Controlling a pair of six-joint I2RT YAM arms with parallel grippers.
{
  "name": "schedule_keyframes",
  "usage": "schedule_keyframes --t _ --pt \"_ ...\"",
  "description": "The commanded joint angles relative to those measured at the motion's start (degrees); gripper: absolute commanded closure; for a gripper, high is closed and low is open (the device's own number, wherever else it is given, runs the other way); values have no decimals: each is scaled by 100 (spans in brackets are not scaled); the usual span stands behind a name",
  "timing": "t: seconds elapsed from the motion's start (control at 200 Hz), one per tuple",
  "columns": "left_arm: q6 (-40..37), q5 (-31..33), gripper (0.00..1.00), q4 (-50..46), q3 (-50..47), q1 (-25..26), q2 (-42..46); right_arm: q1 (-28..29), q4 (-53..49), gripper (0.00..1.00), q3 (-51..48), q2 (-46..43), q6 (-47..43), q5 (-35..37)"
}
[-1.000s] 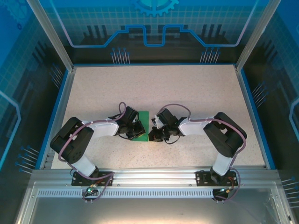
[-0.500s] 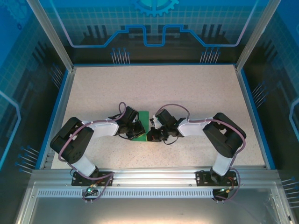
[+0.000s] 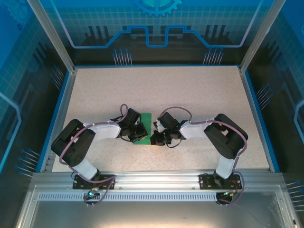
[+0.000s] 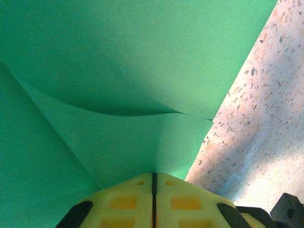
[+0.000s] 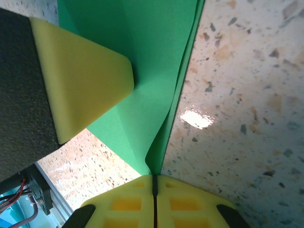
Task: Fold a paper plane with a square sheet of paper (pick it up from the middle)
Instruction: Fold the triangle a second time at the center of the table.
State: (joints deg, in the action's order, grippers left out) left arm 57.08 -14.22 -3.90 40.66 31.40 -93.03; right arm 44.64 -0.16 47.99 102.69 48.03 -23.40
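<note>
Pincers are both gripping: the left pincer point(image 4: 153, 176) is clamping shut on a raised fold of the square sheet of paper point(image 4: 118, 57), and the right pincer point(image 5: 154, 179) is pinching its edge. The paper is lying just below centre of the overhead frame, on the counter point(image 3: 199, 95). Doing this fold well is likely calling for even tension and aligned edges before pressing the crease.

2 arms bent inward near the middle of the table point(image 3: 156, 90). left gripper point(image 3: 138, 135) and right gripper point(image 3: 158, 138) are on opposite sides of the green paper point(image 3: 147, 119), both on it. paper partly covered. can't read grip state from above.
</note>
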Motion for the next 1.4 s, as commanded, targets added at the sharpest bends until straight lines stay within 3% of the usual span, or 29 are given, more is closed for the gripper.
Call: schedule_keyframes --t 0.0,0.145,0.585,1.395 --pt "64 142 90 -97 -155 35 -136 88 -82 93 -10 -268 21 -54" --pt "87 139 90 -81 -173 42 -127 88 25 93 4 -470 -4 -38" --pt "189 85 90 28 -208 37 -118 96 164 93 166 132 38 -83" --pt "-80 8 87 -222 104 -100 -47 89 -1299 94 495 421 -84 720"
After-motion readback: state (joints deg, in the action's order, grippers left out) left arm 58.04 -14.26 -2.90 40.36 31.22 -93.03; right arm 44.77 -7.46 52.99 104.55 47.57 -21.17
